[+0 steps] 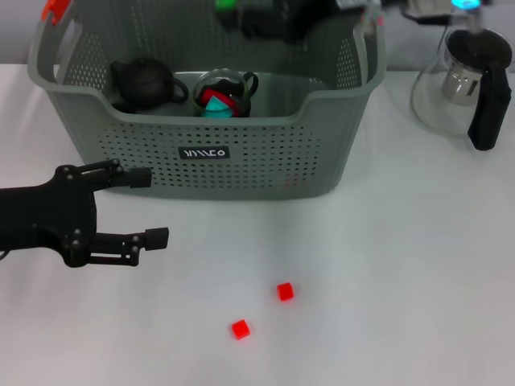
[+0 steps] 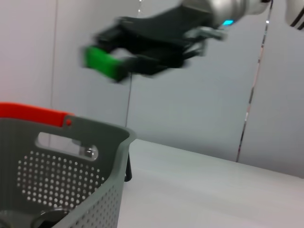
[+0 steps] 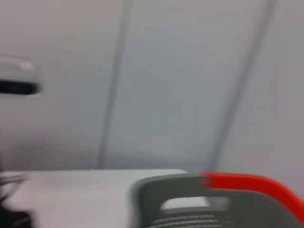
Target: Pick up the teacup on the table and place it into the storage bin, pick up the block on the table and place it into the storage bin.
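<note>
The grey-green storage bin (image 1: 265,153) stands at the back of the white table, and its rim also shows in the left wrist view (image 2: 90,137) and the right wrist view (image 3: 180,190). Inside it lie a glass teacup (image 1: 227,92) with a black handle, holding red and teal pieces, and a black pot (image 1: 145,80). My right gripper (image 1: 241,14) hovers above the bin's back edge, shut on a green block (image 1: 226,4) (image 2: 100,61). Two small red blocks (image 1: 285,291) (image 1: 240,329) rest on the table in front. My left gripper (image 1: 153,207) is open, raised well above the table at the bin's front left corner.
A glass teapot (image 1: 451,88) with a black handle and lid stands on the table right of the bin. Orange-red handle clips (image 1: 55,10) (image 3: 247,183) top the bin's ends. A grey panelled wall rises behind the table.
</note>
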